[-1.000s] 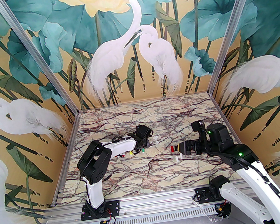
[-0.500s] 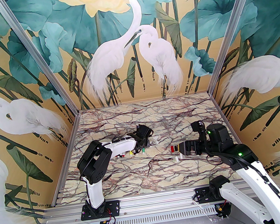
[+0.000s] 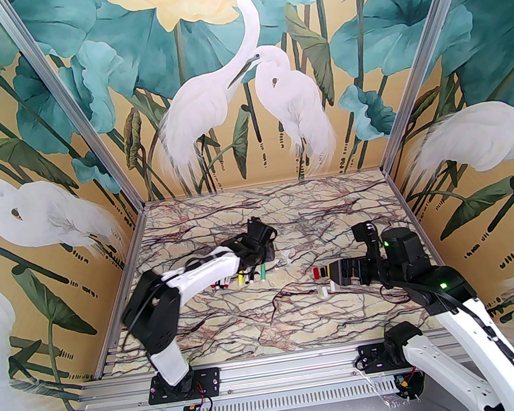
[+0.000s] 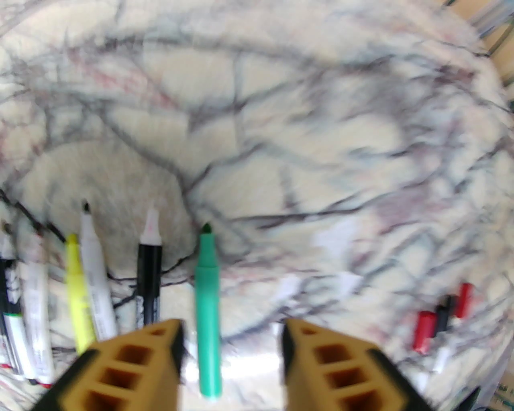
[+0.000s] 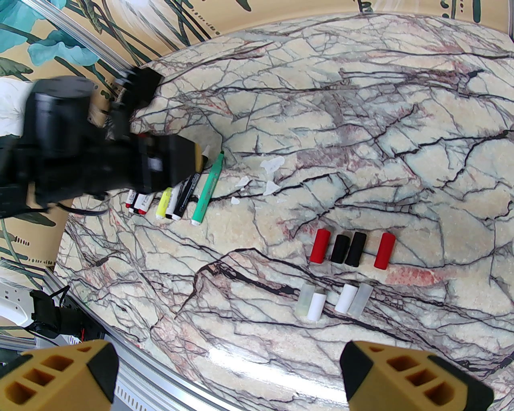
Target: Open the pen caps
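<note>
Left jaws stand parted, clear of the uncapped green pen (image 4: 208, 313) lying between them at lower centre, right jaws wide and empty facing loose caps (image 5: 349, 249) right of centre on the desk (image 5: 361, 100); lift straight up so the pen cannot roll.

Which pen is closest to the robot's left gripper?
The green pen, lying just below the open left gripper; the other pens lie farther to the side.

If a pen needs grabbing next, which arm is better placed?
Left, probably. The left gripper hangs open right over the pens, with the green pen lying between its jaws. The right gripper is open above the caps, away from the pens.
</note>
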Motion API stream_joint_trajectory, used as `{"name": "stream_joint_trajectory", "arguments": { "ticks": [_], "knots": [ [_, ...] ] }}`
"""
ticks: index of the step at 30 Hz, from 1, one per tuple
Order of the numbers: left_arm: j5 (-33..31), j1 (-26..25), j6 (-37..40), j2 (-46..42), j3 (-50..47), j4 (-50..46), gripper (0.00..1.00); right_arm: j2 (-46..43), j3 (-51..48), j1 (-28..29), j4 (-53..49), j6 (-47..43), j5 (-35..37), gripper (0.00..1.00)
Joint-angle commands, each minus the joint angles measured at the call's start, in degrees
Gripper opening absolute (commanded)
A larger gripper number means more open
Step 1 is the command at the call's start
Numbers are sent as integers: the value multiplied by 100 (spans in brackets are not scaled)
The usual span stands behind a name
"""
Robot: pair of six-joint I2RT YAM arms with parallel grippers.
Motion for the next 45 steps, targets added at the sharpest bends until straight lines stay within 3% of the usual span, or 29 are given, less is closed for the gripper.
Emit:
{"name": "stream_joint_trajectory", "arguments": {
  "ticks": [1,2,3,10,14,22,28,32,38,45],
  "knots": [
    [135,29,180,-595,-169,-132,81,-88,-58,-25,239,119,76,99],
    [152,34,232,-786,-250,-99,98,-100,-84,-20,296,165,61,99],
    [177,41,295,-956,-316,-55,100,-90,-110,-25,357,211,60,99],
    [477,364,648,-2272,-1000,112,100,-27,-126,-24,641,448,425,99],
    [211,463,1001,-2950,-1493,249,100,0,-69,-21,672,511,750,99],
    [332,1002,1525,-3766,-2461,637,100,94,-214,-24,921,706,1061,99],
    [275,1692,2073,-4214,-2824,859,99,157,-421,-25,1270,810,1098,99],
    [201,2369,2537,-4457,-3416,1604,100,23,-650,-25,1531,812,1249,99],
    [874,3640,2593,-3984,-4133,2986,100,-113,-1010,-25,1900,789,1481,99],
    [1226,4178,3052,-2746,-4557,5234,100,-76,-1363,-25,2273,770,1664,99]
  ]
}}
